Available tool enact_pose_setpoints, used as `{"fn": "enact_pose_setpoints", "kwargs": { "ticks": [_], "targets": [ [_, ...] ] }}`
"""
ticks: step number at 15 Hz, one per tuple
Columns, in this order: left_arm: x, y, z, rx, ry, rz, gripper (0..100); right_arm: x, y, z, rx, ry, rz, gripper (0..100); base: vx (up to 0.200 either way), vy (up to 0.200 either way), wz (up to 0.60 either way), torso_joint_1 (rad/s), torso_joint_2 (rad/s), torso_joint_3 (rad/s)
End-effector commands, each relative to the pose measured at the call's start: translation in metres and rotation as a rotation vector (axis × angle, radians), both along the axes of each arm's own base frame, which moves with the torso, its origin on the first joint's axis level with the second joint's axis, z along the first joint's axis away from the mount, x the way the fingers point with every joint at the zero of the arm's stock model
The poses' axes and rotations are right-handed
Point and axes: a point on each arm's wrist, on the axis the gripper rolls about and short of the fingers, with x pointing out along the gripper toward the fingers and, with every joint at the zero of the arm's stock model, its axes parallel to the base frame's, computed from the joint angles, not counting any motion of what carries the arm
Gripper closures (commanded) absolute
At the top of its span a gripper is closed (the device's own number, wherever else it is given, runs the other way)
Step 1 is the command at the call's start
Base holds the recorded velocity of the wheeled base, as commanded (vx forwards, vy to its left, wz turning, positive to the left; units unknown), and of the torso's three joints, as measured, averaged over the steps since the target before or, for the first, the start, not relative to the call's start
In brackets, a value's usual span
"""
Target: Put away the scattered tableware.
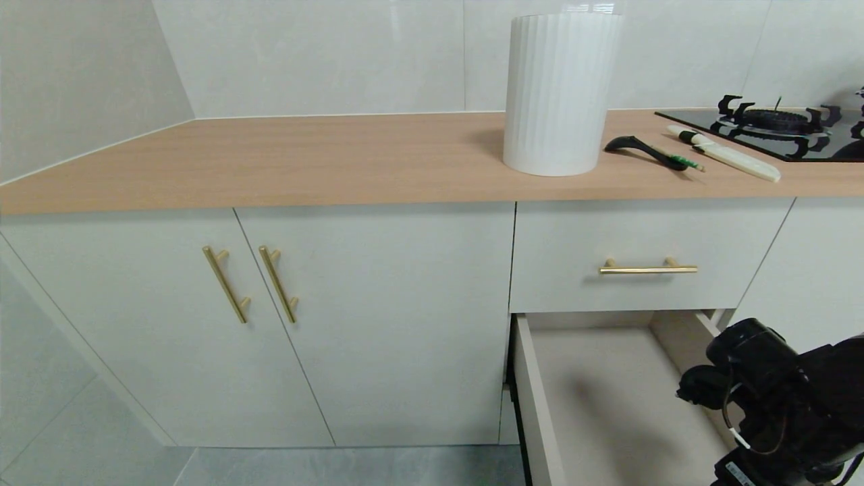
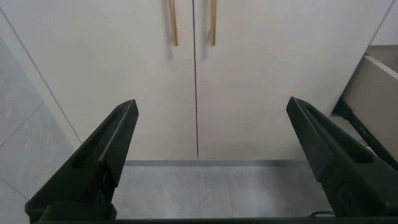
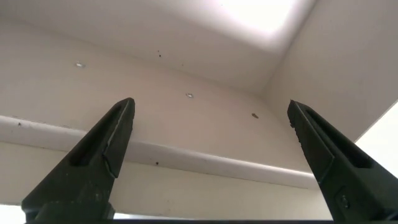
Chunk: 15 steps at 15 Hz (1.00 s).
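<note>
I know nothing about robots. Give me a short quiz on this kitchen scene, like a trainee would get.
1. True or false: the lower drawer stands open.
2. What stands on the countertop just left of the black spoon? A) white ribbed canister B) kettle C) plate
3. Fill in: the left tool is ___ and empty.
Key: 1 true; 2 A; 3 open.

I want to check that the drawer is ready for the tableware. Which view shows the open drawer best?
The head view: the open drawer shows from above, with its floor and left wall in sight. The left wrist view catches just its outer side at the edge; the right wrist view looks closely at what seems an inner corner.
</note>
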Motion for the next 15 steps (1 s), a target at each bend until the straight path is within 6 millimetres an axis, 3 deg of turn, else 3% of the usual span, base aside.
{"fn": "enact_pose_setpoints", "kwargs": {
  "ticks": [1,6,8,11,13,15],
  "targets": [
    [0.0,0.0,0.0,-0.001,0.001,0.001,0,-0.007,0.005,0.001,-0.009,0.032,0.036,0,0.0,0.0,0.0,0.0,0.0,0.0],
    [0.0,0.0,0.0,-0.001,0.001,0.001,0,-0.008,0.007,0.008,-0.009,0.03,0.055,0,0.0,0.0,0.0,0.0,0.0,0.0],
    [0.0,0.0,0.0,-0.001,0.001,0.001,0,-0.013,0.006,0.04,0.052,-0.117,0.056,0,0.0,0.0,0.0,0.0,0.0,0.0],
    [0.0,0.0,0.0,-0.001,0.001,0.001,0,-0.041,-0.003,0.097,0.244,-0.366,0.058,0,0.0,0.0,0.0,0.0,0.0,0.0],
    [0.0,0.0,0.0,-0.001,0.001,0.001,0,-0.056,-0.013,0.12,0.273,-0.49,0.04,0,0.0,0.0,0.0,0.0,0.0,0.0],
    [0.0,0.0,0.0,-0.001,0.001,0.001,0,-0.068,-0.018,0.13,0.28,-0.557,0.044,0,0.0,0.0,0.0,0.0,0.0,0.0]
  ]
}}
